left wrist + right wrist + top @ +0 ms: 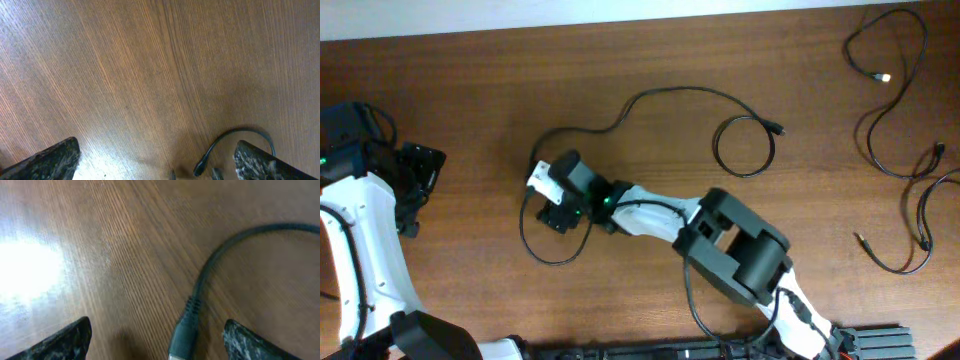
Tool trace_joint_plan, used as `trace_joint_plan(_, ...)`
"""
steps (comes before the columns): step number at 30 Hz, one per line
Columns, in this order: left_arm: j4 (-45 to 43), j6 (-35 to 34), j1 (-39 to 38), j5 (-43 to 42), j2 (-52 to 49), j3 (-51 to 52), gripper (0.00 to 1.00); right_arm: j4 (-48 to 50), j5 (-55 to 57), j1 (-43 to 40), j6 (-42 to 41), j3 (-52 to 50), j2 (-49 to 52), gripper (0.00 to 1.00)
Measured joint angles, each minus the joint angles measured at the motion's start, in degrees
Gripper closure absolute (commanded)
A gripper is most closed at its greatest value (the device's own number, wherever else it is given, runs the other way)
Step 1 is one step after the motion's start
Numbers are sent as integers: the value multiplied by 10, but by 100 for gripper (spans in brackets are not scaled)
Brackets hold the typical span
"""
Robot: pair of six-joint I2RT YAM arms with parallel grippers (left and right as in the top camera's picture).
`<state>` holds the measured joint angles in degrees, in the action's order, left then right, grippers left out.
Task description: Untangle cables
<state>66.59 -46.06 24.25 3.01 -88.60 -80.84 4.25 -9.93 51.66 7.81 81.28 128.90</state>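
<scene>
Overhead, the right gripper [552, 197] sits low over one end of a long cable [670, 92]. This cable runs off across the table [470, 80] to a loop well away from the fingers. The right wrist view shows both fingers [65, 340] spread wide with nothing held. The cable's plug end lies flat on the wood between them, nearer the finger on the right of that picture and touching neither. The other cables [885, 76] lie in loose curves well apart from either pair of fingers. The left gripper [157, 150] is also spread wide, with the cable's plug end on the wood far below, between its fingers, and nothing in its hold.
</scene>
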Motion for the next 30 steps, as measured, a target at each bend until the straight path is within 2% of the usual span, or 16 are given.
trace_joint_plan(1, 0, 0, 0, 0, 0, 0, 1, 19, 11, 3, 4, 0, 11, 58)
trace_joint_plan(2, 2, 0, 0, -1, 0, 0, 1, 31, 26, 5, 0, 2, 17, 81)
trace_joint_plan(3, 3, 0, 0, -2, 0, 0, 1, 33, 39, 5, -6, 3, 18, 96)
trace_joint_plan(8, 15, 0, 0, -2, 0, 0, 1, -35, 161, -12, -54, 22, 12, 96)
trace_joint_plan(11, 16, 0, 0, -2, 0, 0, 1, -107, 191, -85, -80, 20, -14, 96)
trace_joint_plan(15, 20, 0, 0, -3, 0, 0, 1, -167, 211, -230, -93, 15, -35, 96)
trace_joint_plan(19, 25, 0, 0, -3, 0, 0, 1, -184, 166, -312, -85, 8, -66, 96)
trace_joint_plan(25, 30, 0, 0, -39, 0, 0, 1, -210, 103, -438, -17, 8, -90, 96)
trace_joint_plan(26, 30, 0, 0, -53, 0, 0, 1, -210, 94, -465, -9, 8, -90, 91)
trace_joint_plan(27, 30, 0, 0, -71, 0, 0, 1, -213, 77, -498, -2, 8, -90, 53)
trace_joint_plan(29, 30, 0, 0, -95, 0, 0, 1, -220, 39, -516, 3, 8, -90, 53)
trace_joint_plan(30, 30, 0, 0, -102, 0, 0, 1, -225, 16, -517, 7, 8, -90, 33)
